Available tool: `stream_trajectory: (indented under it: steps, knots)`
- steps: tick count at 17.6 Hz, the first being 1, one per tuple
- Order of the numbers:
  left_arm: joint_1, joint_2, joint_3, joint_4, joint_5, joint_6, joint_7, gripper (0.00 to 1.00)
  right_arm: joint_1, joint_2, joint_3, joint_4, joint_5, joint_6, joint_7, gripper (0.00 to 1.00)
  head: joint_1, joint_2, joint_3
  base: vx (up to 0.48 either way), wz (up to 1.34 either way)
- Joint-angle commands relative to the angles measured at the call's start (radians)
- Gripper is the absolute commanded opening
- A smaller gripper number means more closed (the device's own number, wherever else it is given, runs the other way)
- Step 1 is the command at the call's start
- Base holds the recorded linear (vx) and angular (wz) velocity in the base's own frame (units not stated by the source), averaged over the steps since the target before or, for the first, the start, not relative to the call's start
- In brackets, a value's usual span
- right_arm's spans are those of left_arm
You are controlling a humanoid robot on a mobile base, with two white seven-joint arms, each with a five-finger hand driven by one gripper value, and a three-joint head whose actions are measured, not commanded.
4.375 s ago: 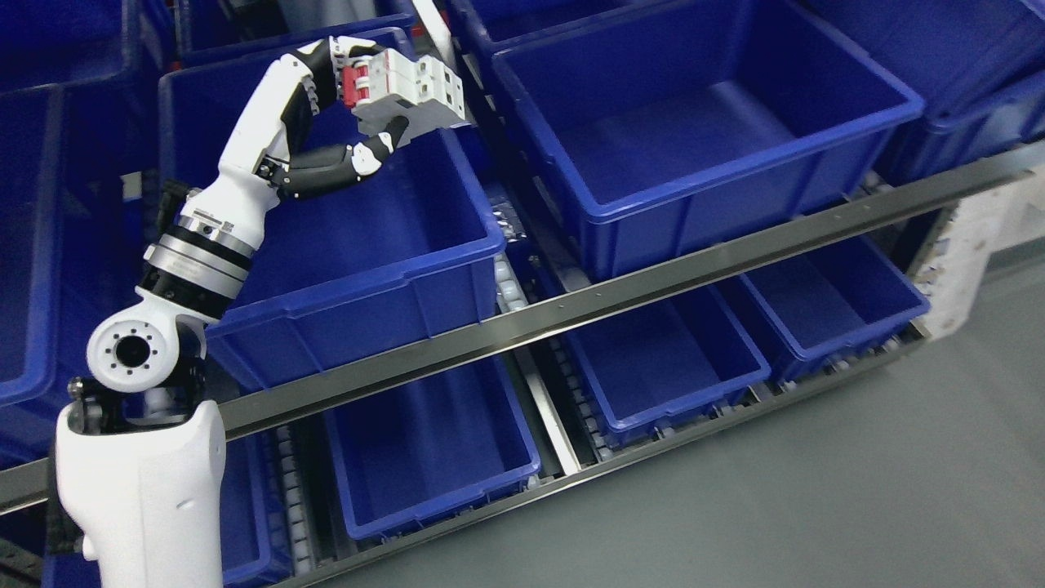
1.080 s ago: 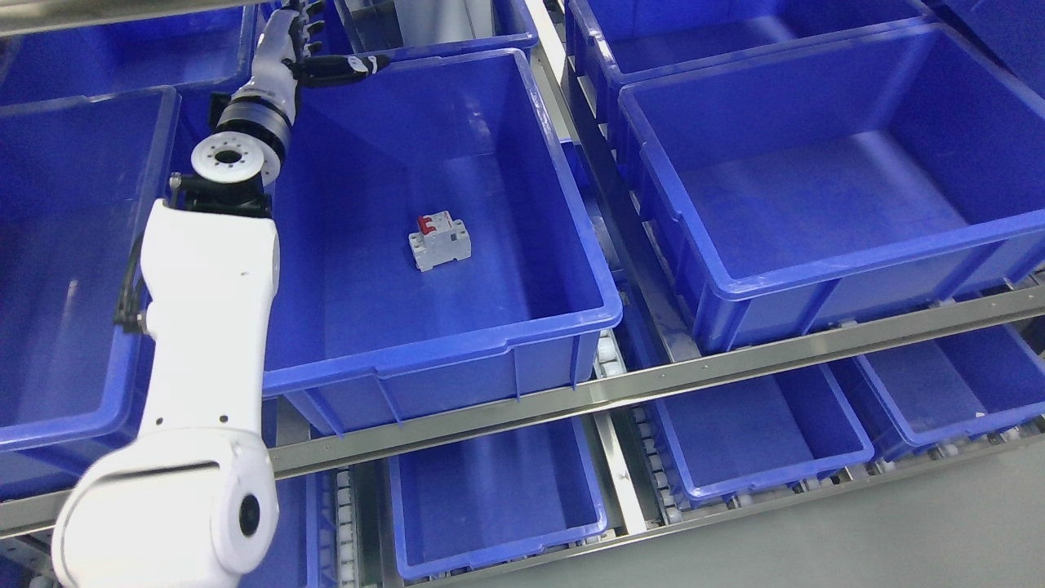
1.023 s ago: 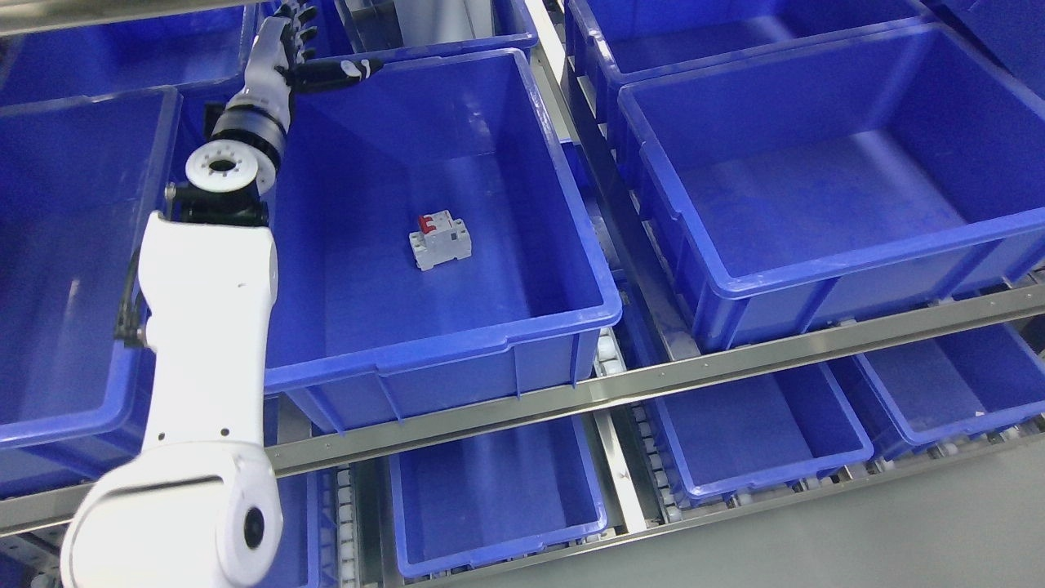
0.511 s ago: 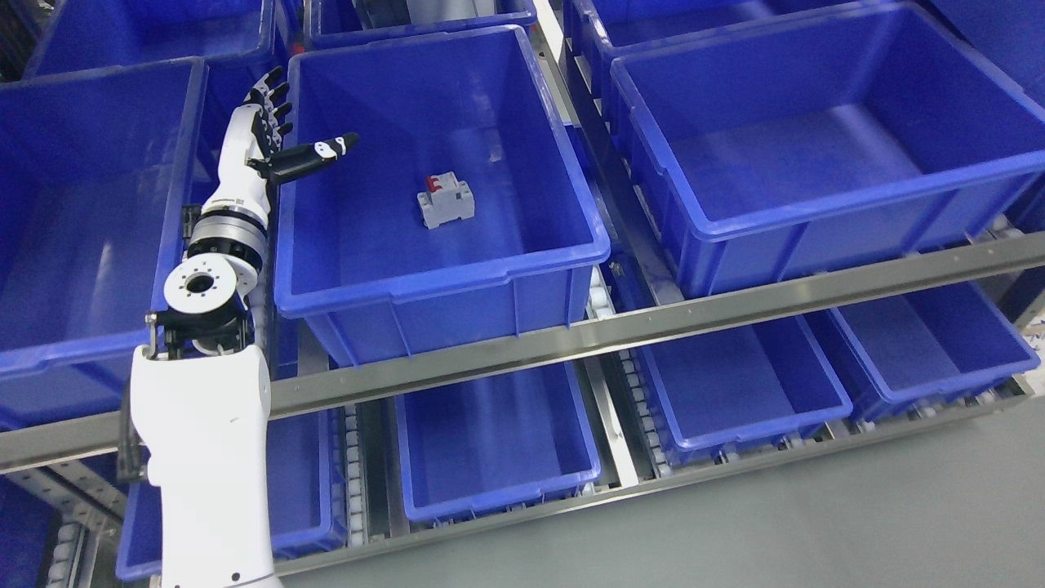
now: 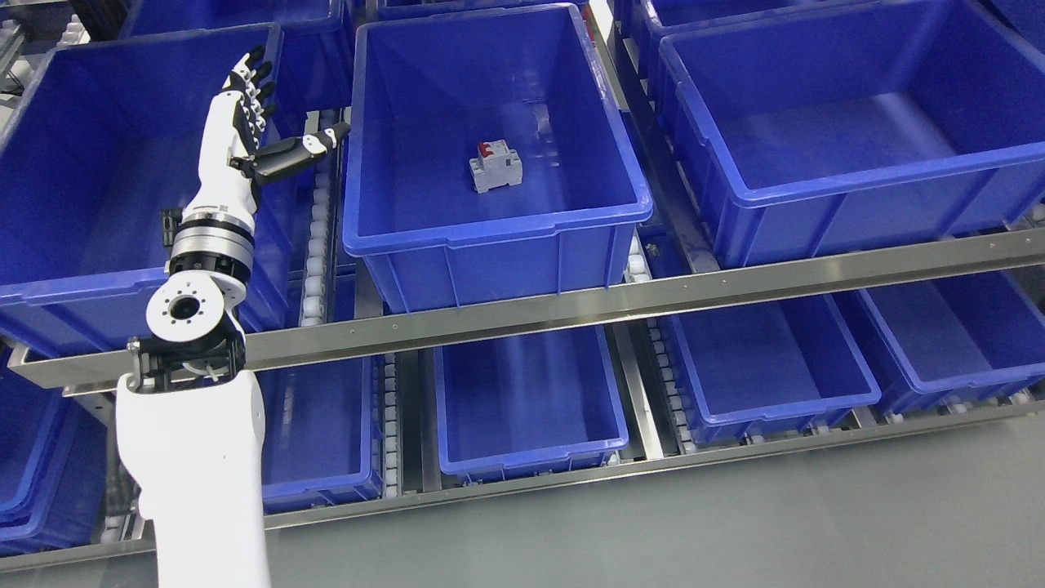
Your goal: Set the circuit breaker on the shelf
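A white circuit breaker [image 5: 495,166] with a red switch lies on the floor of the middle blue bin [image 5: 498,222] on the upper shelf level. My left hand [image 5: 260,114] is raised to the left of that bin, over the gap beside it. Its fingers are spread, its thumb points right, and it holds nothing. The hand is well apart from the breaker. My right arm does not show.
Blue bins stand on both sides, a left one [image 5: 49,278] and a right one [image 5: 849,175]. A steel shelf rail [image 5: 620,302] runs across the front. Smaller blue bins [image 5: 531,408] sit on the lower level, above grey floor [image 5: 735,531].
My left hand has let go of the breaker, which now lies in the middle bin. The hand has drawn back out to the bin's left, open. The camera view has shifted too.
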Motion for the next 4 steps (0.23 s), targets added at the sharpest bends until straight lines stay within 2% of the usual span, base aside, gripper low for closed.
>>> stream_trajectory:
  steps: [1,4]
  knots:
    - [0.021,0.014,-0.020,-0.124,0.005,0.007,-0.003,1.00,0.000,-0.017,0.020,0.000,0.000,0.245,0.000,1.00,0.0000,0.000,0.000,-0.062,0.10]
    - [0.047,0.014,-0.066,-0.122,0.036,0.009,-0.003,1.00,0.000,-0.017,0.020,0.000,0.000,0.245,0.000,1.00,0.0000,0.000,0.000,0.020,-0.08]
